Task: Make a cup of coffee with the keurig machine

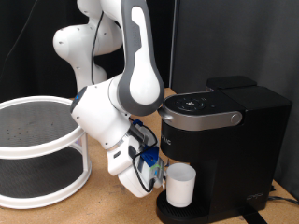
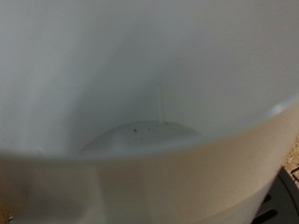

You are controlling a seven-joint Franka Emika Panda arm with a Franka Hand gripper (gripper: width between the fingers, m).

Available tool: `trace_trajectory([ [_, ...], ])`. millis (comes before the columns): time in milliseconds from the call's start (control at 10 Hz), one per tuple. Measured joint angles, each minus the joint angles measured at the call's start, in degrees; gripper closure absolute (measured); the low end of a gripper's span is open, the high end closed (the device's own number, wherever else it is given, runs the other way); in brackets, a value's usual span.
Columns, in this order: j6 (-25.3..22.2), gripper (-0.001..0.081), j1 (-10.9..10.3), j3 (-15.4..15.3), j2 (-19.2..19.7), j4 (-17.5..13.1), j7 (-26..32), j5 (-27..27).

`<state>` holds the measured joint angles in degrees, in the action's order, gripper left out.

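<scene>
Wooden table (image 1: 98, 207), white rack (image 1: 37, 149) beside keurig machine (image 1: 220, 131)

no readable text, labels or brand marks on anything, machine included

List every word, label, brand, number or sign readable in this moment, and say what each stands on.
None can be read.
keurig machine: small light marks among the buttons on its lid, too small and blurred to read.
cup: plain white, no print; the wrist view shows only its bare inside.
gripper, at the cup: no legible marking.
White tiered rack: no text.
</scene>
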<state>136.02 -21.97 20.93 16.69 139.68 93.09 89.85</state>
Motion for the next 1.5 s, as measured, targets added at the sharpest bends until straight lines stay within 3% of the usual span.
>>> trace_trajectory([
  [300,0.0,0.0734,0.0,0.0,0.5,0.0,1.0,1.3],
  [500,-0.1,0.0484,0.0,0.0,0.6,0.0,1.5,1.8],
  [600,-0.1,0.0484,0.0,0.0,0.5,0.0,2.0,2.4],
  [800,-0.7,0.0164,0.2,0.1,-0.4,0.6,2.3,2.6],
  [900,-1.5,0.0164,0.4,0.2,-1.2,1.2,2.2,2.2],
  [1000,-2.0,0.0030,0.6,0.6,-2.5,2.1,1.8,1.2],
  [1500,-3.5,0.0001,2.7,4.0,-11.3,7.6,-1.2,-6.1],
])
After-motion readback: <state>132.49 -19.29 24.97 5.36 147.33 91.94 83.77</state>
